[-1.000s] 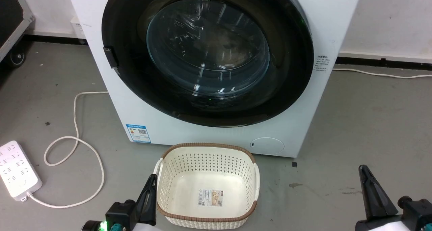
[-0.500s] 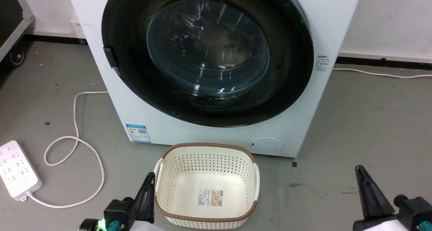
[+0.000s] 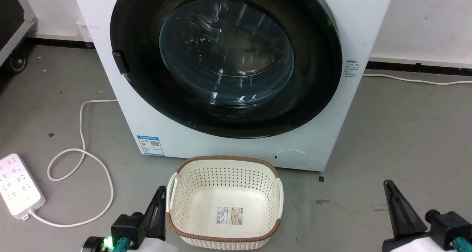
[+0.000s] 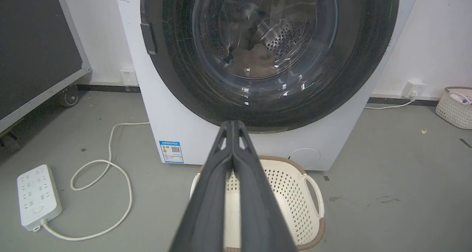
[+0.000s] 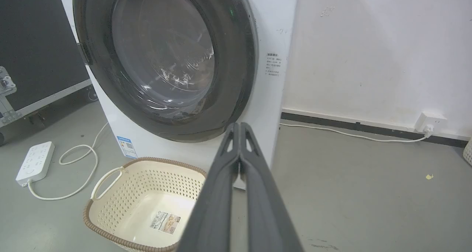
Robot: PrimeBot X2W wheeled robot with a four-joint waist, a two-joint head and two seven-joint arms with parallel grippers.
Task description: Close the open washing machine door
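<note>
The white washing machine [image 3: 155,119] [image 4: 177,123] [image 5: 273,34] stands ahead on the grey floor. Its round black-rimmed washing machine door [image 3: 228,60] [image 4: 269,49] [image 5: 166,60] lies flat against the front, glass bowl facing me, a small handle at its left rim. My left gripper [image 3: 161,190] [image 4: 233,123] is low at the lower left, fingers pressed together, holding nothing. At the lower right my right gripper [image 3: 387,184] [image 5: 239,126] is shut too, empty, well short of the machine.
A cream perforated basket [image 3: 225,163] [image 4: 313,193] [image 5: 110,207] with a brown rim sits empty in front of the machine, between my grippers. A white power strip [image 3: 18,185] and looped cable [image 3: 83,152] lie on the left floor. A wheeled black case [image 4: 37,53] stands far left.
Both grippers have shifted slightly to the left in the head view. The door and basket are unchanged.
</note>
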